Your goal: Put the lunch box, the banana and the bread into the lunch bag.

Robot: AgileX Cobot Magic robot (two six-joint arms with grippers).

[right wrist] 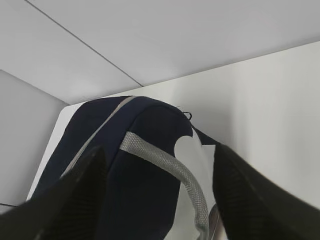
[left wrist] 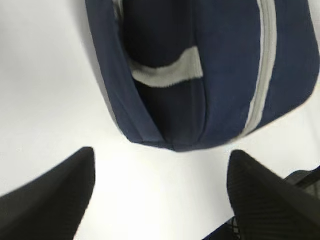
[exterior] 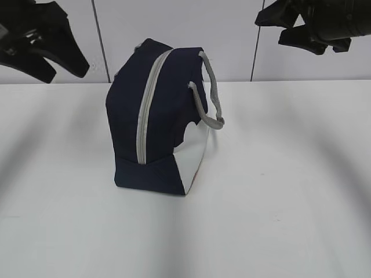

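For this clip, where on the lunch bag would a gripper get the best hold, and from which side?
Probably the grey webbing handle on the lunch bag: it arches clear of the fabric, leaving a gap for a finger. The right gripper, open and already facing that side, could come in from the right. The zipper looks closed.

You get bright, even light from above, and the white table [exterior: 290, 191] is nearly washed out, with only soft, faint shadows beside the bag [exterior: 156, 116]. Your exterior view is slightly soft overall. In both wrist views the dark fingers [left wrist: 45, 200] [right wrist: 65, 200] at the bottom edge are blurred, and the bag up close is a little soft in the left one.
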